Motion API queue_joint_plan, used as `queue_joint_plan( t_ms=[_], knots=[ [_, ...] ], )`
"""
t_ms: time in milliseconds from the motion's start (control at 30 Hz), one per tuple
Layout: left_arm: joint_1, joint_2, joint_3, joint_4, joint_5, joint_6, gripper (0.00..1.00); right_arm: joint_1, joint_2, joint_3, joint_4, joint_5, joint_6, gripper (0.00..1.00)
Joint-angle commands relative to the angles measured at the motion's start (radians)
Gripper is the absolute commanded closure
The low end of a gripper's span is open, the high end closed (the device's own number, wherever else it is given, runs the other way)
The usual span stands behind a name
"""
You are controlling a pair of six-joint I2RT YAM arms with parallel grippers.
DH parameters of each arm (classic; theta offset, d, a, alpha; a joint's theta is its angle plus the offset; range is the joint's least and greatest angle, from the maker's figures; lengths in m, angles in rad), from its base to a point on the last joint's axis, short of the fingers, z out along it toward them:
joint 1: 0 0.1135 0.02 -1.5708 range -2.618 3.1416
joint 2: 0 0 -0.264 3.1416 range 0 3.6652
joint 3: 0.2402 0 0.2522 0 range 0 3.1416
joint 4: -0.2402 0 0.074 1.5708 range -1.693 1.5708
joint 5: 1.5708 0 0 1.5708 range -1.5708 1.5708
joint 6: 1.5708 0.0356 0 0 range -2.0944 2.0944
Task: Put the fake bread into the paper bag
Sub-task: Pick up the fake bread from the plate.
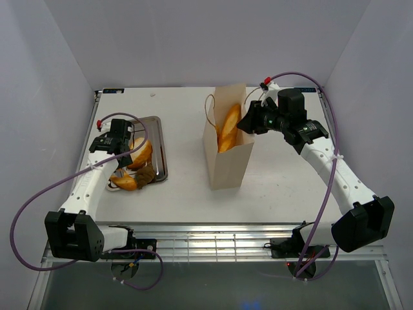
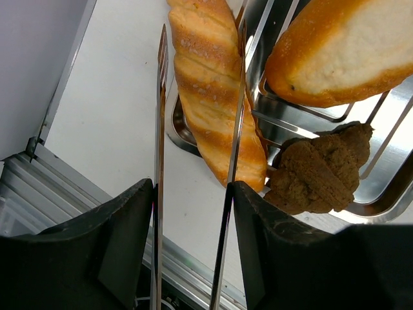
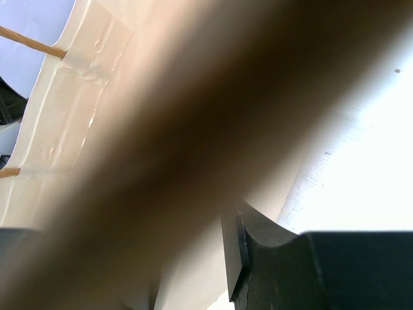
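Observation:
The paper bag [image 1: 227, 158] stands upright mid-table with a golden baguette [image 1: 229, 126] leaning inside. My right gripper [image 1: 247, 123] is shut on the bag's right wall at the rim; in the right wrist view the bag wall [image 3: 161, 129] fills the frame, blurred, pinched at my gripper [image 3: 193, 258]. My left gripper [image 1: 126, 154] is part open around silver tongs [image 2: 159, 129], whose arms straddle a long ridged bread piece [image 2: 206, 84] at the tray's edge. A larger golden roll [image 2: 342, 51] and a brown croissant-like piece [image 2: 319, 171] lie in the steel tray [image 2: 387, 194].
The steel tray [image 1: 159, 132] sits at the left of the table near the left wall. The bag's cord handles [image 1: 210, 106] loop out on its left and right sides. The table's near edge and metal rail [image 2: 64, 174] run just beside the tongs.

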State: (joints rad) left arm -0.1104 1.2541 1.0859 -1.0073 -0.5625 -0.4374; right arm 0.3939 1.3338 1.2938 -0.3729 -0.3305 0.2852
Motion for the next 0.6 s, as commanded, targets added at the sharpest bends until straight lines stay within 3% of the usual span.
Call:
queue_joint_plan(
  t_ms=[0, 233, 333, 433, 567],
  knots=[
    [0.012, -0.009, -0.018, 0.038, 0.007, 0.011, 0.38, 0.000, -0.024, -0.005, 0.040, -0.030, 0.008, 0.58],
    [0.021, 0.008, -0.037, 0.067, 0.029, 0.009, 0.39, -0.001, -0.025, -0.010, 0.040, -0.030, 0.009, 0.59],
    [0.023, 0.011, -0.034, 0.072, 0.033, 0.006, 0.44, -0.001, -0.028, -0.010, 0.040, -0.030, 0.009, 0.59],
    [0.023, 0.010, -0.023, 0.072, 0.038, 0.005, 0.61, 0.000, -0.028, -0.008, 0.038, -0.028, 0.014, 0.59],
    [0.025, 0.002, 0.003, 0.061, 0.041, 0.009, 0.77, 0.000, -0.025, -0.010, 0.038, -0.024, 0.015, 0.58]
  ],
)
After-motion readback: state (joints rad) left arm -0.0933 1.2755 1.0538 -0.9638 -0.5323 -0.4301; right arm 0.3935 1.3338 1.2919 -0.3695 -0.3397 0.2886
